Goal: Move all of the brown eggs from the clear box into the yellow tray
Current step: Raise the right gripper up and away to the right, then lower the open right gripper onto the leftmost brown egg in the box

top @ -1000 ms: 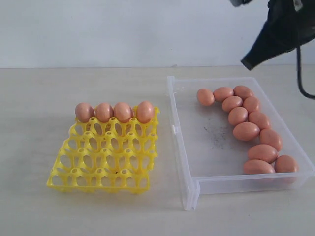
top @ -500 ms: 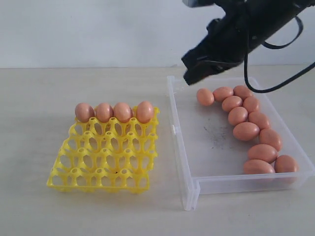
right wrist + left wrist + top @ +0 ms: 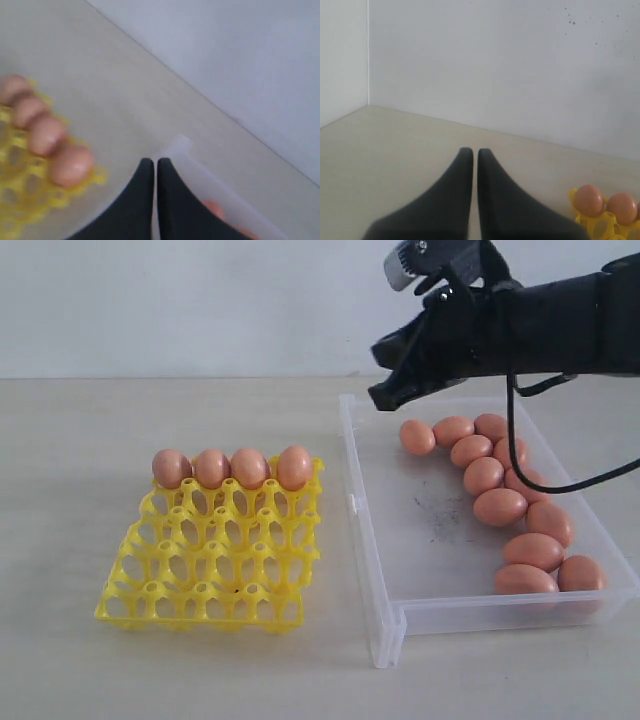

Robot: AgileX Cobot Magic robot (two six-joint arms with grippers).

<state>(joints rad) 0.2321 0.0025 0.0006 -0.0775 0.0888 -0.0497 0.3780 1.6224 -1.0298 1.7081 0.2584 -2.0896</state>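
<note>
Several brown eggs (image 3: 500, 507) lie along the right side of the clear box (image 3: 375, 570) on the table's right half. The yellow tray (image 3: 215, 565) stands left of the box, with several eggs (image 3: 231, 468) in its back row. My right gripper (image 3: 379, 399) hangs shut and empty above the box's far left corner; the right wrist view shows its tips (image 3: 154, 161) over the box rim, with the tray's eggs (image 3: 71, 165) beside it. Off to the tray's side, my left gripper (image 3: 471, 151) is shut and empty over bare table; the exterior view does not show it.
A pale wall rises behind the table. The black right arm (image 3: 560, 325) and its cable (image 3: 540, 485) reach over the back of the box. The box floor (image 3: 425, 530) left of the eggs is bare, with dark smudges.
The right arm has swung in from the upper right and come down toward the box's far left corner, levelling out. Eggs, tray and box have not moved.
</note>
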